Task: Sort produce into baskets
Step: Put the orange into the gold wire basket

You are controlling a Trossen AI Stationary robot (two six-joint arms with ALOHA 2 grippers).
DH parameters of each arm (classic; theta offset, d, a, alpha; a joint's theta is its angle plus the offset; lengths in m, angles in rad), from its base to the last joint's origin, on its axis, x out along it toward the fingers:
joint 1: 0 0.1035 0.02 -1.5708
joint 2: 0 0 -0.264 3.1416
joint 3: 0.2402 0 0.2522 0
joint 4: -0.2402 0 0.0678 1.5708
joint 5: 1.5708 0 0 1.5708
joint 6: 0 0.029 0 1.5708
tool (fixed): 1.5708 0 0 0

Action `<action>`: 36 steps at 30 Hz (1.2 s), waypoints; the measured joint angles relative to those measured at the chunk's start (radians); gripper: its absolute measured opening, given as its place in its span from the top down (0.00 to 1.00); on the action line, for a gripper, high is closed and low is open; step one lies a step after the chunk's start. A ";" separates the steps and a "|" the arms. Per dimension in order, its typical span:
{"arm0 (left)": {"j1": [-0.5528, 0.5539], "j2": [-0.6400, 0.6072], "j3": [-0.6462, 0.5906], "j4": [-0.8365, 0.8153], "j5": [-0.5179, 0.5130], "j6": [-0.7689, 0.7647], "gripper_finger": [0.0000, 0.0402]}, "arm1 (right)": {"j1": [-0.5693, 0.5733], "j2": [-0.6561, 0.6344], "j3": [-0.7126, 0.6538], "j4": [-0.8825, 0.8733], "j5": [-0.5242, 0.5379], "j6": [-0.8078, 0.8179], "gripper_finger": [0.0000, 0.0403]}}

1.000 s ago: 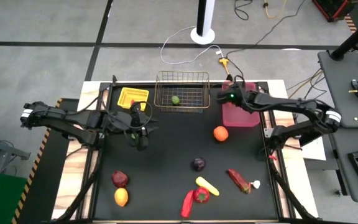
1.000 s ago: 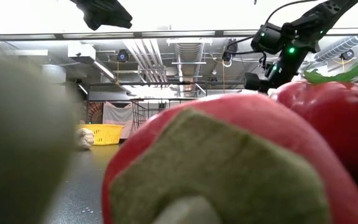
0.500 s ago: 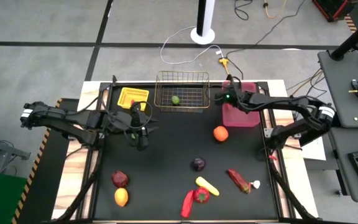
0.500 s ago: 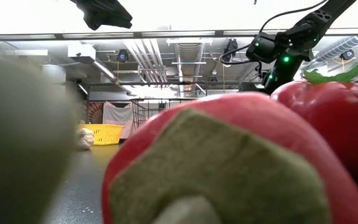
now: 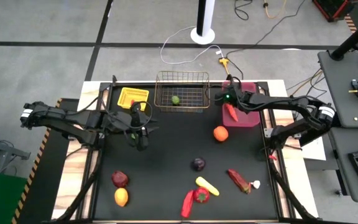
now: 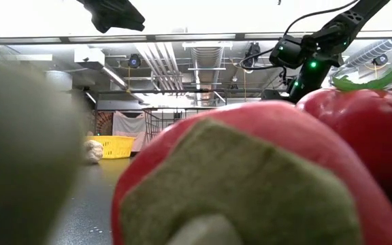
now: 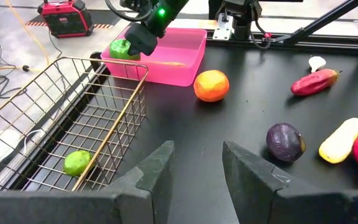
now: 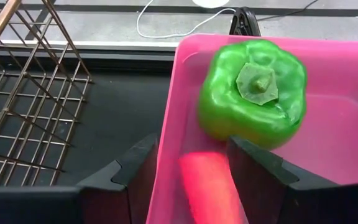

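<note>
Here, a red-orange piece of produce (image 8: pixel 207 186) sits between the parted fingers of the right gripper (image 8: pixel 191 163), inside the pink bin (image 8: pixel 347 130) at the far right of the table; whether the fingers still touch it cannot be told. A green bell pepper (image 8: pixel 252 93) lies in the same bin just beyond it. In the high view the red piece (image 5: pixel 230 112) shows in the bin's left half, under the right gripper (image 5: pixel 228 98).

To the left, the wire basket (image 5: pixel 182 91) holds a small green lime (image 5: pixel 175 99), and the yellow tray (image 5: pixel 133 98) stands left of that. Near the bin lies an orange (image 5: pixel 220 133). Farther toward the near edge are a purple fruit (image 5: pixel 198 164), a yellow vegetable (image 5: pixel 207 185), a red pepper (image 5: pixel 201 195), a dark red piece (image 5: pixel 238 180), a dark red fruit (image 5: pixel 120 179) and a yellow-orange one (image 5: pixel 121 196).

The left gripper (image 5: pixel 142 138) hangs over bare table near the yellow tray, fingers slightly apart, holding nothing.
</note>
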 joint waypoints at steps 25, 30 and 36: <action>0.000 0.068 0.000 0.003 0.001 -0.053 0.70 | 0.120 -0.274 0.000 -0.002 -0.453 -0.128 0.54; 0.000 0.097 0.000 0.004 0.003 -0.053 0.70 | 0.250 -0.308 0.000 -0.008 -0.479 -0.137 0.54; 0.000 0.112 0.000 0.001 0.010 -0.056 0.70 | 0.441 -0.298 0.000 -0.008 -0.479 -0.162 0.54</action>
